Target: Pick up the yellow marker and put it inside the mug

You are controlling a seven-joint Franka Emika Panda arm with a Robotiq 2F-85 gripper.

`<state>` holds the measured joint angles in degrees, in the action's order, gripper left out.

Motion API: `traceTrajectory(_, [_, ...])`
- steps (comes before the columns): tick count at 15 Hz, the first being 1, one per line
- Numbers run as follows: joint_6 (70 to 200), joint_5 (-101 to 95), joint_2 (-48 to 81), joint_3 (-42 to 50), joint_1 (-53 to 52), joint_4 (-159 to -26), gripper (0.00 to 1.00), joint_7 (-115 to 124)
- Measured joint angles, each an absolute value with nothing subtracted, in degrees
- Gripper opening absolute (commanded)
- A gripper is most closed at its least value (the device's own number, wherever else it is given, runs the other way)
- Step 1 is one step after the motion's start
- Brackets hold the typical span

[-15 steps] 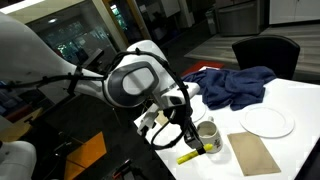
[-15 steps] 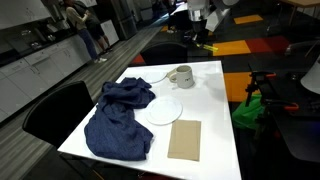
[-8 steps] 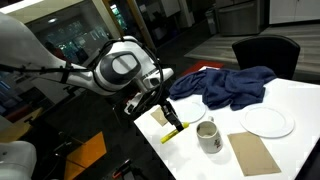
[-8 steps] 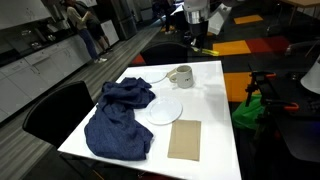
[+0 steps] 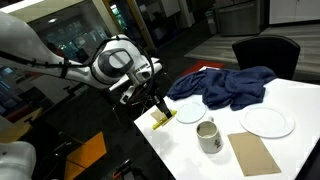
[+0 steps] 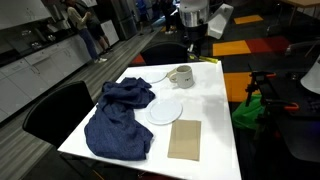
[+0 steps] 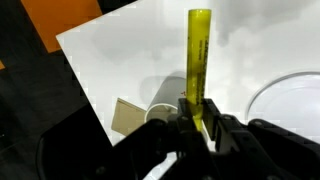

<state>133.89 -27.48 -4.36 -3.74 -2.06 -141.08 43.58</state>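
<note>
My gripper (image 5: 160, 110) is shut on the yellow marker (image 5: 163, 122) and holds it tilted above the table's corner, to the left of the mug (image 5: 208, 135). In the wrist view the marker (image 7: 198, 55) sticks out straight from between the shut fingers (image 7: 198, 122). The mug's pale rim (image 7: 160, 108) shows just beside the fingers, partly hidden by them. In an exterior view the gripper (image 6: 192, 38) hangs above and behind the whitish mug (image 6: 181, 76), which stands upright on the white table (image 6: 215, 120).
A blue cloth (image 5: 225, 85) lies at the back of the table. Two white plates (image 5: 268, 121) (image 5: 188, 112) and a brown napkin (image 5: 253, 153) lie near the mug. A dark chair (image 5: 265, 52) stands behind the table. The table edge (image 5: 150, 135) is under the gripper.
The gripper, still holding the marker, has moved from right beside the mug to the left and up, toward the table's corner.
</note>
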Motion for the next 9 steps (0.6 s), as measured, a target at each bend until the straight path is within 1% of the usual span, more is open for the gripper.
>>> traceTrajectory(4, [133.5,-27.0,-4.3,-5.3,-2.2,-139.6,0.05,46.2])
traceTrajectory(5, [133.3,-27.0,-4.2,-5.5,-2.2,-139.1,0.19,46.5])
traceTrajectory(9, [133.3,-27.0,-4.0,-5.5,-2.2,-139.0,0.19,46.5])
